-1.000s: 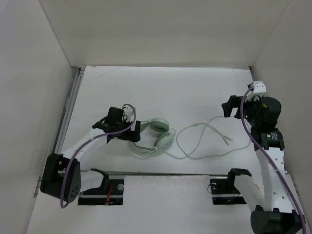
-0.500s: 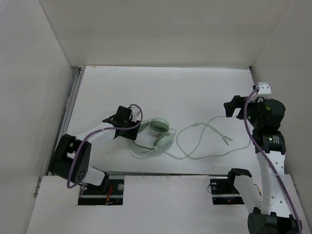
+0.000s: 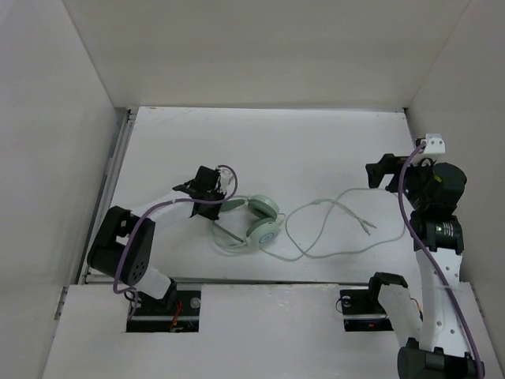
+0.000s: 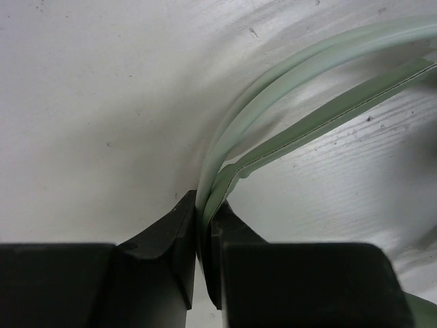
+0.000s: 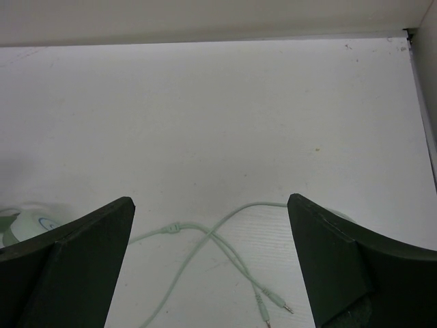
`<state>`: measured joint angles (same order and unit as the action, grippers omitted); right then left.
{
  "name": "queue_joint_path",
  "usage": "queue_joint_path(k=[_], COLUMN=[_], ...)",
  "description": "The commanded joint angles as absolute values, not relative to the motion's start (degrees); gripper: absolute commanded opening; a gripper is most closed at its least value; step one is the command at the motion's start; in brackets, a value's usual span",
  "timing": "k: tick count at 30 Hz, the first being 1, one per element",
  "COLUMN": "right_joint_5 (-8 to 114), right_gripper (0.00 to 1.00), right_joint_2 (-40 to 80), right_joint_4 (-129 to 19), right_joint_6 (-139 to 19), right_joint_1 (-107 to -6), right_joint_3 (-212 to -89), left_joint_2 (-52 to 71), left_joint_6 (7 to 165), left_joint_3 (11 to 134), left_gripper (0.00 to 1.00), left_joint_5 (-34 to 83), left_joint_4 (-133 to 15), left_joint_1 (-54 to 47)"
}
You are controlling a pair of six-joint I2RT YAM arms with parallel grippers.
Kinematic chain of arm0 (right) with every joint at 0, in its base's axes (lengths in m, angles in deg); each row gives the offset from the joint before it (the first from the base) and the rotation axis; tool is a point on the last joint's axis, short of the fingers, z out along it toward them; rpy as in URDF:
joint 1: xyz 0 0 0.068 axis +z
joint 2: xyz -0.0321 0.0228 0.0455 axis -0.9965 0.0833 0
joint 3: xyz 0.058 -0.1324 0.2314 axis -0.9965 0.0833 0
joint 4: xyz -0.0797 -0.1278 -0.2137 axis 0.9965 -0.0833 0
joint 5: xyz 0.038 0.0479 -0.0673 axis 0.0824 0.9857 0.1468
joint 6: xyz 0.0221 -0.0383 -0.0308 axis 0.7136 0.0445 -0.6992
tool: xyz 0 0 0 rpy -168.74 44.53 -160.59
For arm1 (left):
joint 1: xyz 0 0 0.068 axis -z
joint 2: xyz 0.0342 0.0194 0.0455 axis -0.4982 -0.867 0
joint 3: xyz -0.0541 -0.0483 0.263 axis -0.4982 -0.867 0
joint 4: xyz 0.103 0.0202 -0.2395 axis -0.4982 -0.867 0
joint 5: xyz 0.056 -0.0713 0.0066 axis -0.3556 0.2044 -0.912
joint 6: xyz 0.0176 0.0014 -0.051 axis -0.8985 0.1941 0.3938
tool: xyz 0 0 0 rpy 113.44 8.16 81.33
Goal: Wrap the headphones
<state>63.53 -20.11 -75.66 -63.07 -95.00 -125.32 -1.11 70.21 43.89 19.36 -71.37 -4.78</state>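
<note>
The left gripper (image 4: 202, 219) pinched shut on the thin headband (image 4: 273, 123) of the headphones (image 3: 256, 221) lying mid-table (image 3: 316, 142), probably light and springy, while the right gripper (image 5: 210, 199) hung open, apart from the limp cable (image 3: 331, 229).

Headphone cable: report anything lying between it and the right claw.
Nothing visible does. The right claw hangs open over the table, and the cable lies loose ahead of it with only tabletop between them. The left claw is shut on the headband, off to the side.
</note>
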Motion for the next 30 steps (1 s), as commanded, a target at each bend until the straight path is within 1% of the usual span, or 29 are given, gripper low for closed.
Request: queue_joint_path(k=[1,4,9,14,18,22,26,30], right_joint_5=[64.3,64.2,64.4,65.5,70.0,71.9,70.0,65.6], right_gripper=[1.0,1.0,1.0,1.0,1.0,1.0,1.0,1.0], right_joint_2=[-20.8,-20.8,-21.2,-21.5,-21.8,-18.6,-14.3,-9.9], right_joint_4=[-71.7,-71.8,-71.7,-69.1,-64.2,-58.7,-51.3,-41.3], right_joint_6=[-63.0,-65.8,-72.5,-76.6,-77.0,-78.7,-82.1,-81.6], right_joint_1=[-95.1,-93.9,-86.7,-78.7,-73.4,-66.2,-59.5,-54.3], right_joint_3=[-125.5,-125.6,-126.8,-127.8,-127.2,-126.4,-124.7,-121.7], left_joint_2=[-1.4,-0.8,-0.5,0.7,1.8,2.9,5.1,6.6], left_joint_6=[68.2,68.7,69.5,69.5,69.5,69.7,70.3,71.3], left_joint_3=[47.7,54.9,71.7,84.8,92.4,98.7,102.8,106.6], left_gripper=[0.0,0.0,0.0,0.0,0.0,0.0,0.0,0.0], left_joint_5=[19.7,19.1,19.9,22.0,23.2,25.0,25.5,27.3], left_joint_4=[-77.0,-78.7,-83.1,-86.6,-89.3,-92.3,-94.7,-95.9], left_joint_1=[-3.9,-4.8,-5.9,-6.5,-7.0,-8.1,-8.9,-11.5])
